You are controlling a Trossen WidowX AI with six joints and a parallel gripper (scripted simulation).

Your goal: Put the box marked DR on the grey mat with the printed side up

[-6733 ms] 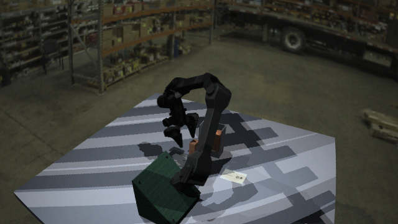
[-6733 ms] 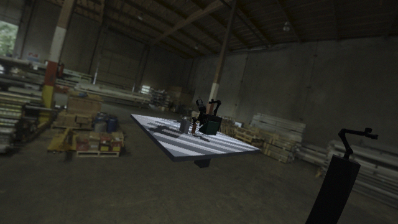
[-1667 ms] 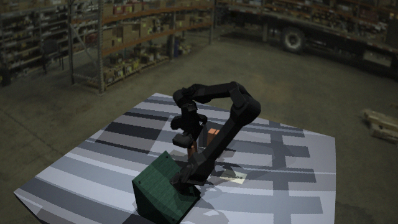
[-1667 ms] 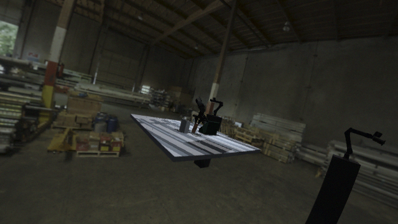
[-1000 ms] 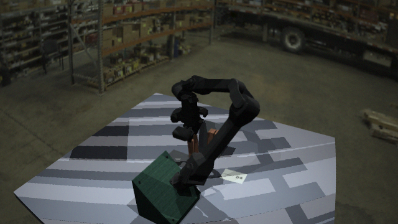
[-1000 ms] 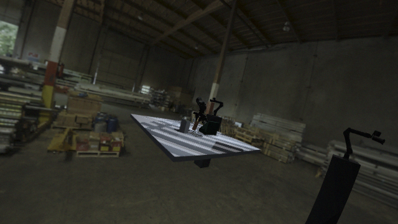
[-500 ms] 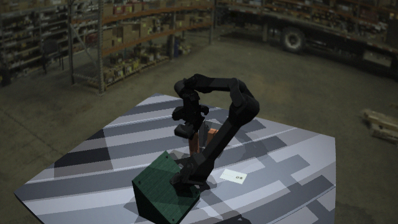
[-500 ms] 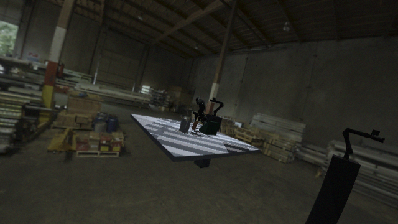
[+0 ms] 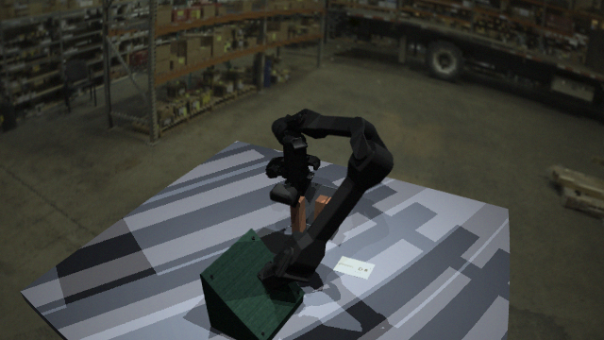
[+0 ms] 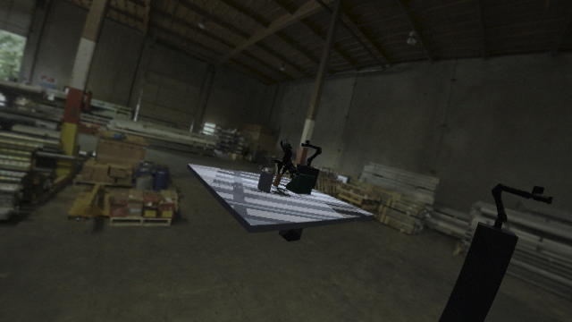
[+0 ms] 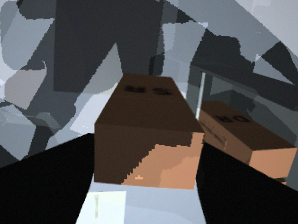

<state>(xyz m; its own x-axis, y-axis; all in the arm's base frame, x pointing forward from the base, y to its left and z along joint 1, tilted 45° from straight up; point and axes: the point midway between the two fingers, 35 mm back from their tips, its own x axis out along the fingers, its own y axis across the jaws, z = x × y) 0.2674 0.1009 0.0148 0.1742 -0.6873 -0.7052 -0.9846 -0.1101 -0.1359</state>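
My gripper [image 9: 298, 200] [image 11: 147, 148] is shut on an orange-brown box [image 9: 298, 216] [image 10: 277, 180] [image 11: 149, 107]. The box hangs upright beside the bin [image 10: 264, 182]. Its printed side shows in the wrist view, with the letters upside down; they look like SR. Another orange box [image 9: 322, 203] [image 11: 250, 132] stands in the bin, to the right in the wrist view, and its upside-down letters look like DR. The third box cannot be made out. A dark grey rectangular patch [image 11: 107, 45] in the wrist view may be the mat; I cannot tell.
A white card [image 9: 354, 267] [image 11: 111, 207] with small print lies on the patterned table [image 9: 175, 208]. The dark green wedge-shaped block [image 9: 245, 283] stands beside the arm's base. Another arm on a dark pedestal [image 10: 480, 273] stands away from the table.
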